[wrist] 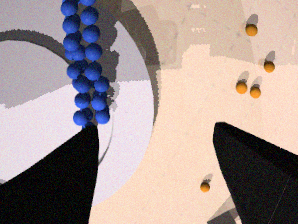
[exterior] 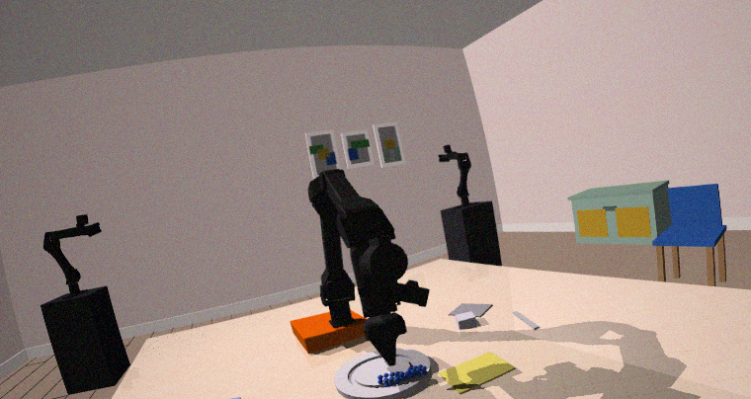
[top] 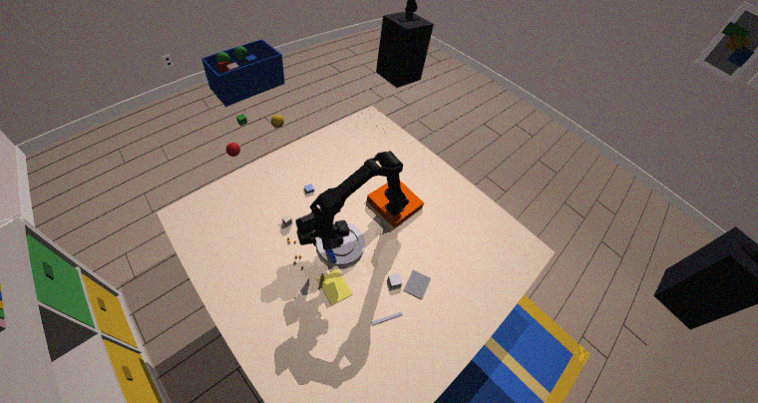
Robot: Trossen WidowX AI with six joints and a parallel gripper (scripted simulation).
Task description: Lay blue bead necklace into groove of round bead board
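The blue bead necklace (top: 331,255) (exterior: 399,377) (wrist: 91,33) lies bunched in a narrow double row on one side of the round bead board (top: 357,254) (exterior: 344,383) (wrist: 137,125), not spread into a ring. It appears to lie across part of the groove. My gripper (wrist: 157,133) is open and empty, pointing down low over the board. In the wrist view the left fingertip covers the near end of the necklace, and the right fingertip is over the table outside the board. Whether the left fingertip touches the beads cannot be told. In the top view the arm hides part of the board.
Several small orange beads (top: 295,256) (wrist: 251,30) lie beside the board. A yellow sheet (top: 336,289) (exterior: 477,370) lies close to it. A grey block (top: 394,280) (exterior: 465,320), a grey tile (top: 418,284) and a thin rod (top: 387,318) are farther off. Two small cubes (top: 309,189) (top: 286,221) lie behind the gripper.
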